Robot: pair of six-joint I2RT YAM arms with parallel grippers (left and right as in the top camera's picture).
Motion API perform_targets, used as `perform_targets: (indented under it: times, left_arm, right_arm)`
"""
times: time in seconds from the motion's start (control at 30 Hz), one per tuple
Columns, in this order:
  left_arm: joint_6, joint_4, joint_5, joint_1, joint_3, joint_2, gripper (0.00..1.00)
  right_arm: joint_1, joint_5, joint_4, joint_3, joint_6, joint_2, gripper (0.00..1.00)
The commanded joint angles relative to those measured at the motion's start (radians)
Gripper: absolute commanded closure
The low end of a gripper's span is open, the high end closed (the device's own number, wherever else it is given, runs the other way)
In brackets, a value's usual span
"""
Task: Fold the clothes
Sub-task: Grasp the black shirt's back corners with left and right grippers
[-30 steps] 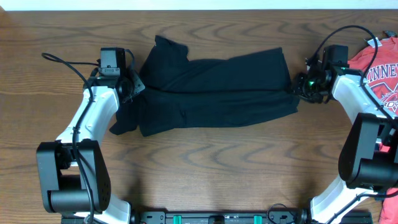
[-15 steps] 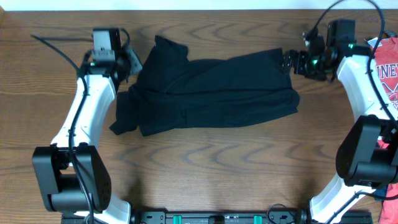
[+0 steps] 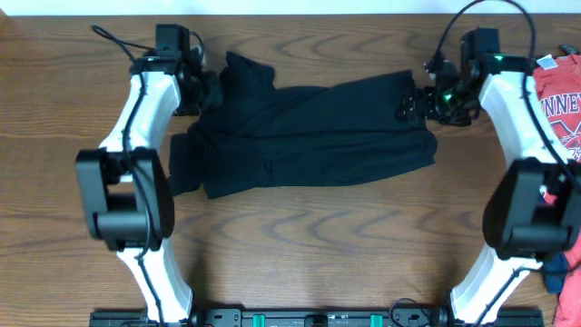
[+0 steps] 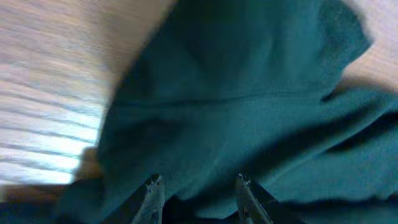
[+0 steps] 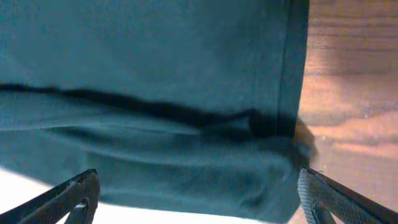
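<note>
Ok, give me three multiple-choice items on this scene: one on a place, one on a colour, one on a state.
1. The red T-shirt lies: A) at the table's right edge B) at its left edge C) at its middle.
2. The middle T-shirt is: A) white B) black C) yellow.
3. The right claw is: A) shut on cloth B) shut on a cable C) open.
Key: 1A, it shows at the right border; 2B, it is black in the overhead view; 3C, its fingers stand wide apart.
</note>
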Motion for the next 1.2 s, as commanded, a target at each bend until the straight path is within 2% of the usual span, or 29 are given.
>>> perform_targets:
  times: [0.0, 0.27, 0.53, 0.63, 0.7, 0.93, 1.17]
  left_arm:
    - [0.122, -0.052, 0.08, 0.0, 0.071, 0.024, 0.6]
    - [0.143, -0.02, 0.081, 0.001, 0.086, 0.026, 0.59]
    - [0.131, 0.013, 0.081, 0.001, 0.086, 0.026, 0.58]
    - [0.132, 0.009, 0.081, 0.001, 0.086, 0.026, 0.58]
    - [0.132, 0.009, 0.081, 0.001, 0.086, 0.026, 0.58]
    - [0.132, -0.013, 0.081, 0.001, 0.086, 0.026, 0.58]
    - [0.132, -0.024, 0.082, 0.001, 0.086, 0.026, 0.58]
  right_arm:
    - [0.012, 0.05, 0.029, 0.019, -0.081, 0.055, 0.01]
    - [0.014, 0.136, 0.193, 0.038, -0.195, 0.148, 0.01]
    - [0.039, 0.1, 0.345, 0.039, -0.217, 0.187, 0.01]
    - [0.052, 0.088, 0.378, 0.039, -0.215, 0.236, 0.05]
    - [0.063, 0.087, 0.393, 0.041, -0.215, 0.275, 0.01]
    - [0.073, 0.078, 0.484, 0.05, -0.128, 0.402, 0.01]
    - [0.053, 0.062, 0.58, 0.063, -0.011, 0.424, 0.01]
